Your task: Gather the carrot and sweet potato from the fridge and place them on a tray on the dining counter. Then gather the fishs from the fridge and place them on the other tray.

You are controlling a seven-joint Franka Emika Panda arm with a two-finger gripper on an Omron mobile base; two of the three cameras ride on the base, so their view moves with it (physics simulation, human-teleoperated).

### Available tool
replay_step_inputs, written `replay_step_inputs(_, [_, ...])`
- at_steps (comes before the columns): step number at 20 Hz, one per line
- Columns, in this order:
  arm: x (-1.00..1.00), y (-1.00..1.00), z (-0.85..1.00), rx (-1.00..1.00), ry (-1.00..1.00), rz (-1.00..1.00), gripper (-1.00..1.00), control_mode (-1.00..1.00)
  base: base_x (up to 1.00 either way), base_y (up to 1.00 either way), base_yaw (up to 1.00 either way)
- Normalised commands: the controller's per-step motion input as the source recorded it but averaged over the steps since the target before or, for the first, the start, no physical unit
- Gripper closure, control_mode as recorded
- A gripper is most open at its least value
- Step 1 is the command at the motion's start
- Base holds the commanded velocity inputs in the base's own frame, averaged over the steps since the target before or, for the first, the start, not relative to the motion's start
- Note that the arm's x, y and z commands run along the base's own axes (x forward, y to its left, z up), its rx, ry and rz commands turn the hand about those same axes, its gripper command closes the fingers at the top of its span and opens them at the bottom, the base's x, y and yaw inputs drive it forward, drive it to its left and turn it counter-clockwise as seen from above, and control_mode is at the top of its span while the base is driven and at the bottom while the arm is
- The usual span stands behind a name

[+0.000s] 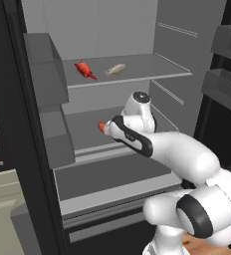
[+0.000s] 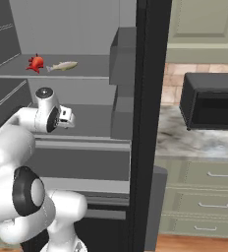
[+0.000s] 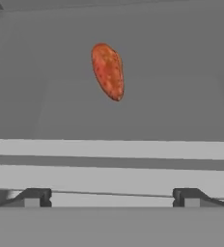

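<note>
Hand view: sweet potato (image 3: 107,71) on fridge (image 3: 181,96) shelf

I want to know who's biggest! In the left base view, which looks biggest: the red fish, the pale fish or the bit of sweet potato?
1. Red fish and pale fish: look alike.
2. Sweet potato: smallest, but the arm hides most of it.

Two fish lie on the upper shelf (image 1: 137,74) of the one open fridge (image 1: 187,45): one red fish (image 1: 85,69) and one pale fish (image 1: 116,69). One sweet potato (image 3: 107,71) sits on the shelf below. Outside, there is one black microwave (image 2: 212,101) on one marble desk (image 2: 185,138).
</note>
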Motion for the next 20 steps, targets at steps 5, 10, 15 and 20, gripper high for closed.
replay_step_inputs(5, [0.27, 0.17, -0.15, -0.06, 0.00, 0.02, -1.00, -1.00, 0.00, 0.00, 0.00])
replay_step_inputs(10, [0.43, 0.11, -0.12, -0.01, 0.00, 0.00, -1.00, -1.00, 0.00, 0.00, 0.00])
replay_step_inputs(15, [0.51, 0.09, -0.16, -0.04, 0.00, 0.00, -1.00, -1.00, 0.00, 0.00, 0.00])
replay_step_inputs(20, [0.45, 0.10, -0.20, -0.04, 0.02, 0.00, -1.00, -1.00, 0.00, 0.00, 0.00])
